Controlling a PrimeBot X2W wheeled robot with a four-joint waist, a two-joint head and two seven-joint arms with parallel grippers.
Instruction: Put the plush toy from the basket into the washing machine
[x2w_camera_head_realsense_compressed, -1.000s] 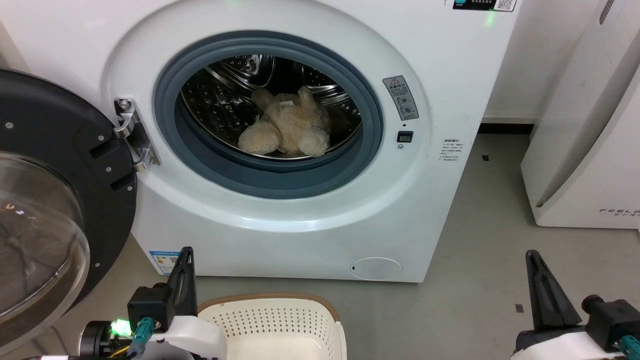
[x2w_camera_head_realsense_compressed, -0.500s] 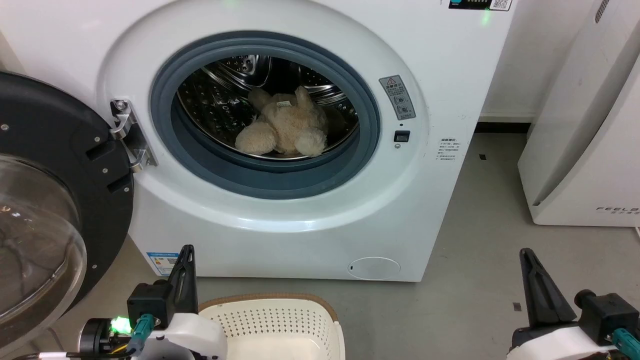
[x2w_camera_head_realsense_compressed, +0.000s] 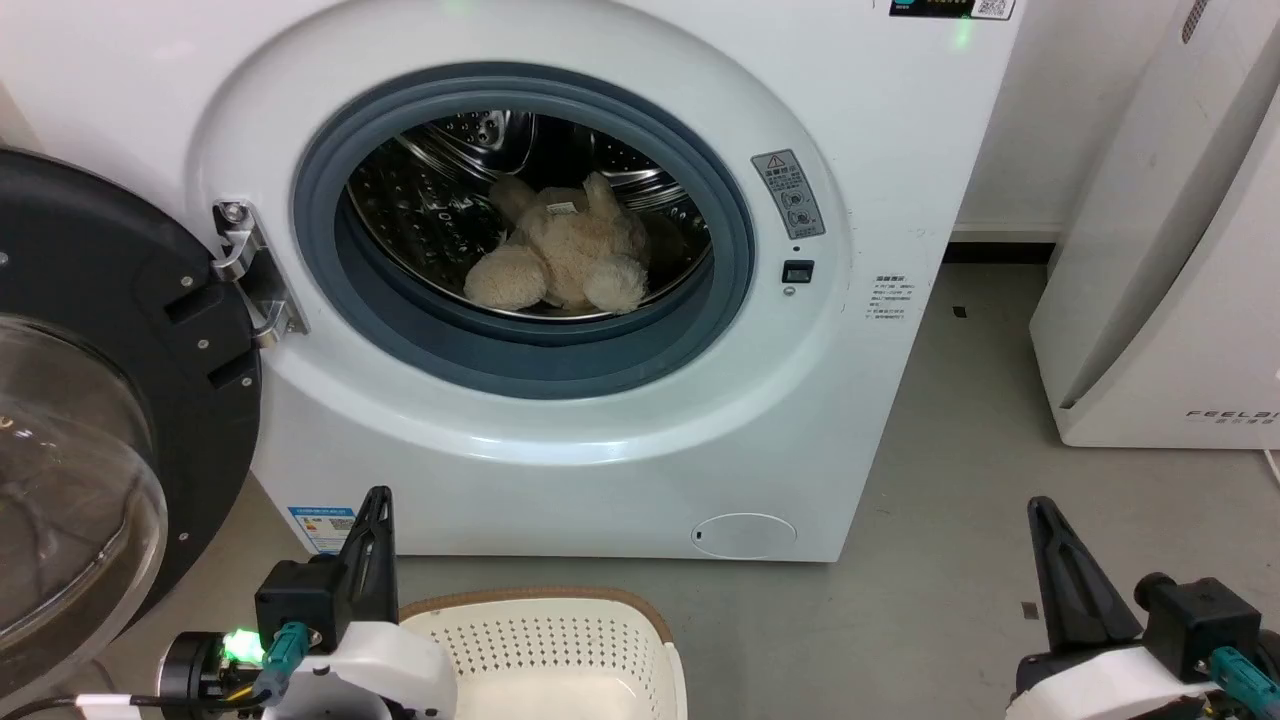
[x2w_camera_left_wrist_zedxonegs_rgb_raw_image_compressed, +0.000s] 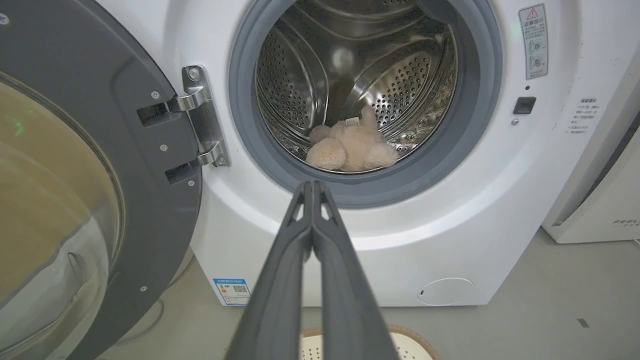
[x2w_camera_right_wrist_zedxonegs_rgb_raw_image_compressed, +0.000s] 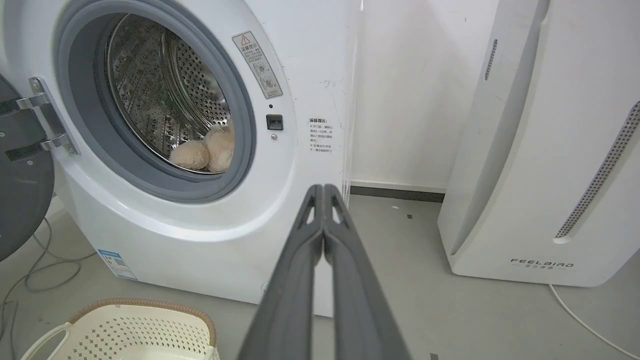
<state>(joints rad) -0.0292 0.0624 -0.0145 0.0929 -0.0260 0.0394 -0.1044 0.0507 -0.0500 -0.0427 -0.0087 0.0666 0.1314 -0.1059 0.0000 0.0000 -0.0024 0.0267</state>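
Observation:
The cream-beige plush toy (x2w_camera_head_realsense_compressed: 558, 260) lies inside the steel drum of the white washing machine (x2w_camera_head_realsense_compressed: 860, 120), white tag up; the toy (x2w_camera_left_wrist_zedxonegs_rgb_raw_image_compressed: 352, 149) (x2w_camera_right_wrist_zedxonegs_rgb_raw_image_compressed: 205, 152) also shows in both wrist views. The round glass door (x2w_camera_head_realsense_compressed: 90, 420) hangs open at the left. On the floor in front stands the white perforated basket (x2w_camera_head_realsense_compressed: 545, 650) with a brown rim, nothing visible inside it. My left gripper (x2w_camera_head_realsense_compressed: 378, 497) is shut and holds nothing, low at the left beside the basket. My right gripper (x2w_camera_head_realsense_compressed: 1038, 506) is shut and holds nothing, low at the right over the floor.
A plain white slanted appliance (x2w_camera_head_realsense_compressed: 1170, 260) marked FEELBIRD stands to the right of the washer. Grey floor (x2w_camera_head_realsense_compressed: 960, 460) runs between them. Cables (x2w_camera_right_wrist_zedxonegs_rgb_raw_image_compressed: 35, 270) lie on the floor under the open door, and a white cord (x2w_camera_right_wrist_zedxonegs_rgb_raw_image_compressed: 585, 320) trails by the appliance.
The whole head view has shifted slightly left and up, so the camera moved. The toy, basket and both shut grippers keep their places relative to each other.

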